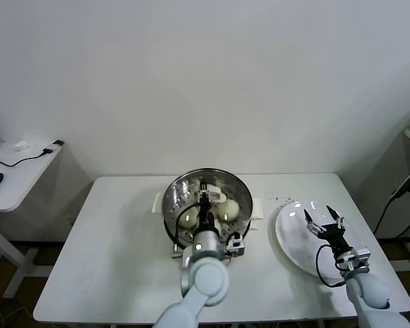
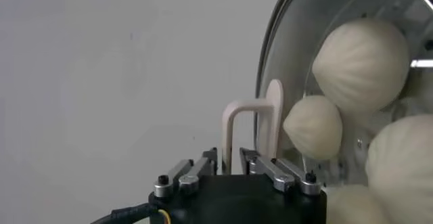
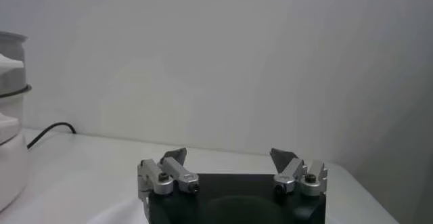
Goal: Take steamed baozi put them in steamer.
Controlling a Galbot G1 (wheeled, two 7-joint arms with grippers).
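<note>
Looking down from the head camera, I have the left hand [image 1: 203,198] above the steamer [image 1: 174,195], over the baozi [image 1: 229,210]. Its wrist view shows several baozi [image 2: 362,63] lying in the basket just beside the fingers [image 2: 267,168], which stand only slightly apart with a white handle between them. I judge this is the release of the handle, so the step now is to get clear cleanly. I would let the fingers part a little more, then lift straight up before swinging away, so they do not drag the handle or knock the steel rim. The right hand [image 1: 324,220] waits over the white plate [image 1: 294,249] on the worktop [image 1: 109,260], fingers [image 3: 172,168] wide apart and empty. The plate looks bare, so the buns seem to be in.
</note>
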